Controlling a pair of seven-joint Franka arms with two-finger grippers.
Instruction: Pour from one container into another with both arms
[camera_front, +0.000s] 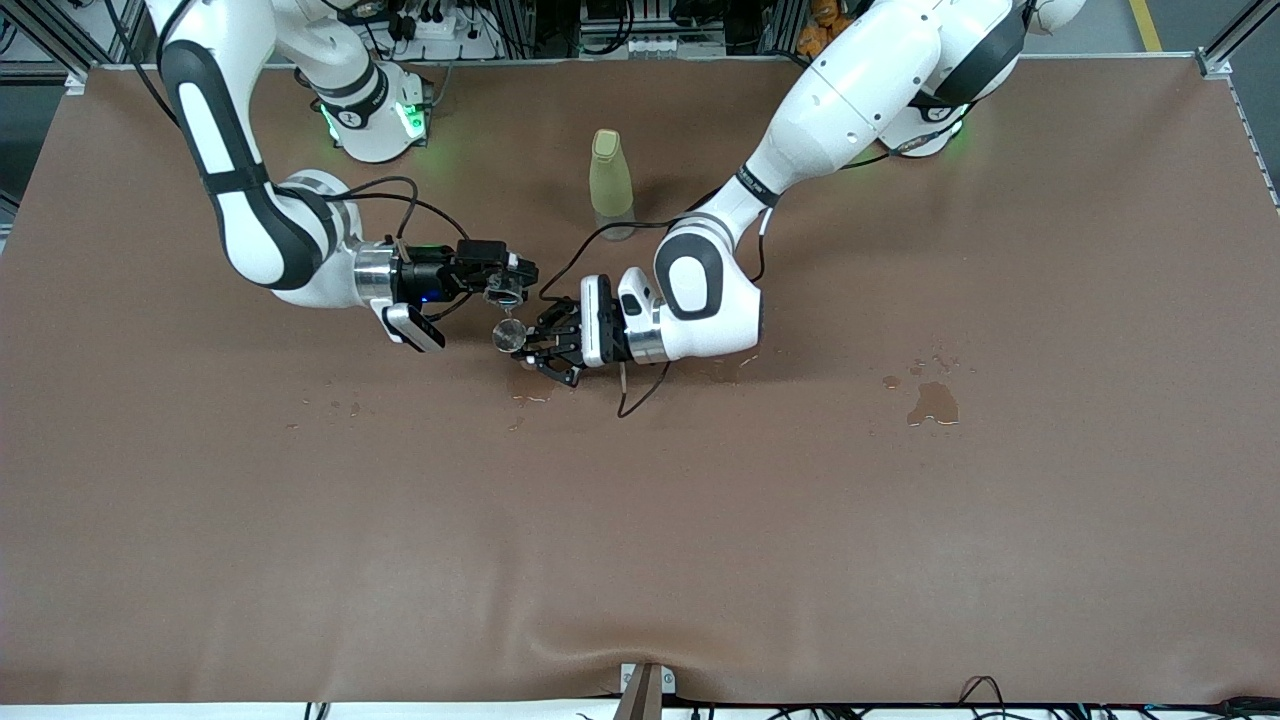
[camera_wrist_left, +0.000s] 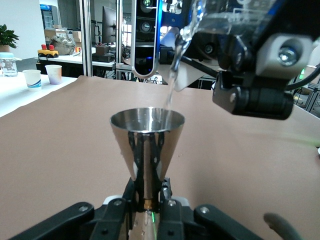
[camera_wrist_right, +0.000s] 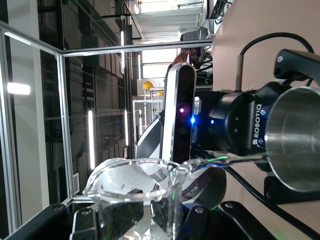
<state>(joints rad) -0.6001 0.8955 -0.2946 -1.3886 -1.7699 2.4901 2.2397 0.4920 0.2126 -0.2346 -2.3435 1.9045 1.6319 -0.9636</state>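
Two white arms are meeting over the middle of the brown counter (camera_front: 640, 520), which is wearing a few wet patches, the biggest puddle (camera_front: 933, 403) lying toward the left arm's end. Coming in from its base at the top of the front view, the left arm (camera_front: 860, 90) is reaching low across the cloth, and its left pincer (camera_front: 545, 345) is clamped on the narrow stem of a steel conical cup (camera_wrist_left: 147, 145), holding it upright with the mouth facing up. Opposite it, the right arm (camera_front: 240, 190) is stretching level, and its right pincer (camera_front: 505, 280) is closed around a clear glass beaker (camera_wrist_right: 135, 195), tipped so its lip is hanging just above the cup's rim. A thin stream of water (camera_wrist_left: 171, 87) is falling from the beaker into the cup (seen most clearly from the left wrist view). One pale yellow-green bottle (camera_front: 609, 180) with its cap on is standing upright on the counter, farther from the front camera than both pincers and well apart from them, between the two arm bases.
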